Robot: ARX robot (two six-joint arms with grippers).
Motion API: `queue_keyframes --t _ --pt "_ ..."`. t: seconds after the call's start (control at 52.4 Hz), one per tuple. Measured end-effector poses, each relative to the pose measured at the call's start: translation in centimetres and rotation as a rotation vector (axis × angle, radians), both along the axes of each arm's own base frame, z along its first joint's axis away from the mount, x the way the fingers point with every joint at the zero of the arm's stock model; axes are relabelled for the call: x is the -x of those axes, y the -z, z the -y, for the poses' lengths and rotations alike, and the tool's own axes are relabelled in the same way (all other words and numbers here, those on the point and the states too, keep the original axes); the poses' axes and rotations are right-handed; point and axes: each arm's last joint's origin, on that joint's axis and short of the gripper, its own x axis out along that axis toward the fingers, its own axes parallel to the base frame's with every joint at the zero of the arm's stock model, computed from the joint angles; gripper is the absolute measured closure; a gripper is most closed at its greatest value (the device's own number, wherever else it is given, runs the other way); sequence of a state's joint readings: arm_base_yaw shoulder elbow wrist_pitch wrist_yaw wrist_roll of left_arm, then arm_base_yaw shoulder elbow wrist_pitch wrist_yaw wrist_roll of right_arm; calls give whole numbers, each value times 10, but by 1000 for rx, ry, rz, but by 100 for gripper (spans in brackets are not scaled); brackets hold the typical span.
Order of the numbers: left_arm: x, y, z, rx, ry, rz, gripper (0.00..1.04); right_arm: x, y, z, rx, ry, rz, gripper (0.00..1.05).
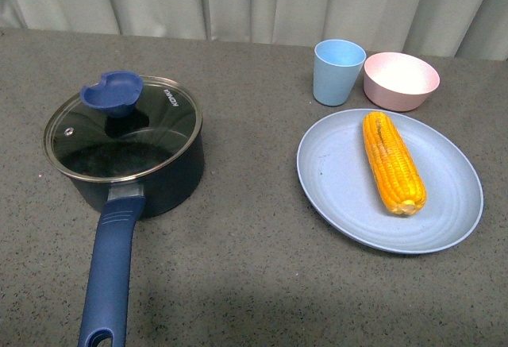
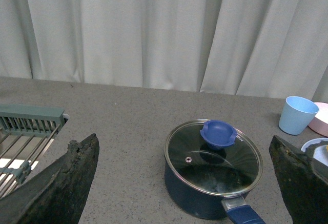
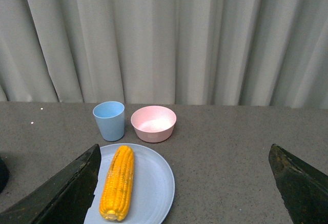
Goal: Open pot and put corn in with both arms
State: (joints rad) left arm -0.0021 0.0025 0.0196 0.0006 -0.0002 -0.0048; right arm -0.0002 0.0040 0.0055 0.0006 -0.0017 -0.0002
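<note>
Pot (image 1: 127, 164) sits left, lid (image 1: 123, 129) on, nearer the left hand (image 2: 182, 143); corn (image 1: 393, 163) lies right, long axis near-to-far, by the right hand (image 3: 184, 149); both hands released, empty.

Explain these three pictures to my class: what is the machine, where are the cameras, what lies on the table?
It is a robot with two arms, each ending in a two-finger gripper. The front view looks from its body: a pot with its lid on, and corn on a plate beside a cup and bowl. The other cameras sit on the wrists. The dark shapes at the edges are fingers: the left gripper faces the pot, the right gripper the corn. Both are open, holding nothing.
</note>
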Motion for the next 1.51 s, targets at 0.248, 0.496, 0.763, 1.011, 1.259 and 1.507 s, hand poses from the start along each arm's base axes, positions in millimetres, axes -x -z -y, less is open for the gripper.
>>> queue_keyframes --t 0.248,0.496,0.763,1.011,1.259,1.507 --pt "0 0 0 0 0 0 6 0 0 0 0 0 0 9" --pt "0 0 0 0 0 0 6 0 0 0 0 0 0 9" --pt "0 0 0 0 0 0 6 0 0 0 0 0 0 9" --pt "0 0 0 0 0 0 6 0 0 0 0 0 0 9" --pt "0 0 0 0 0 0 6 0 0 0 0 0 0 9" --pt "0 0 0 0 0 0 6 0 0 0 0 0 0 9"
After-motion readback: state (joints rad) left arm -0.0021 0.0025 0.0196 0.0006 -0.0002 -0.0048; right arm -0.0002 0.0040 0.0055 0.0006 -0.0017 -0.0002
